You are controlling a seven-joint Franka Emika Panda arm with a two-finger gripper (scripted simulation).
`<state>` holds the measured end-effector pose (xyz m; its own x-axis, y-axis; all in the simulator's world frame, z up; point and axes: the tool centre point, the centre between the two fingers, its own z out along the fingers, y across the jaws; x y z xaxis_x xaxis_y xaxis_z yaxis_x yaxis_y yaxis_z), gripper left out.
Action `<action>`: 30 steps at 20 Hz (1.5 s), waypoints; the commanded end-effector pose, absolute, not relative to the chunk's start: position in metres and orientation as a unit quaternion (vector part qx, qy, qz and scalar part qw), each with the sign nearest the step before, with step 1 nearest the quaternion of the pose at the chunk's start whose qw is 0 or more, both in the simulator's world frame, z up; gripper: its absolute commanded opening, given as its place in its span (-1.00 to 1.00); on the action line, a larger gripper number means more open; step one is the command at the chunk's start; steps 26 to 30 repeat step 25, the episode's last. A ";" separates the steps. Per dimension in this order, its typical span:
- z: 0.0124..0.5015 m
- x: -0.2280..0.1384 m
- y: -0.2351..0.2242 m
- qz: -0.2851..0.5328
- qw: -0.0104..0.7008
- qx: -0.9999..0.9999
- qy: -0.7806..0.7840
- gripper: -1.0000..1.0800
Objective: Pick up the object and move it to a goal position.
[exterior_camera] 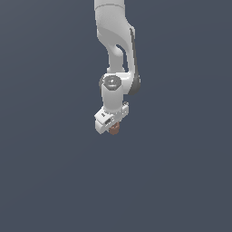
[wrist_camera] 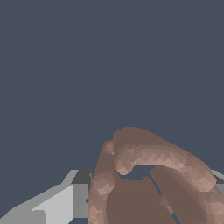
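The object (exterior_camera: 114,129) was seen gripped in the closed hand (exterior_camera: 111,128) at frame centre; the carrying step was judged underway, with transport to the goal required next.

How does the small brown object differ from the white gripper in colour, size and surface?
The object is reddish-brown; the gripper is white. The object is much smaller than the gripper and mostly hidden under it in the exterior view. The wrist view shows the object rounded and hollow, the gripper flat and angular. Both are close together.
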<state>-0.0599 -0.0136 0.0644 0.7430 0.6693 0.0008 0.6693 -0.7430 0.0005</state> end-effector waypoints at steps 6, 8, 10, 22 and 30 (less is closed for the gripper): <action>0.087 -0.022 -0.058 0.000 0.000 0.934 0.358 -1.00; 0.094 -0.011 -0.071 0.000 0.000 0.934 0.358 -1.00; 0.099 -0.002 -0.082 0.000 0.000 0.934 0.358 -1.00; 0.115 0.028 -0.113 0.000 0.000 0.934 0.359 -1.00; 0.115 0.029 -0.114 0.000 0.000 0.934 0.359 -1.00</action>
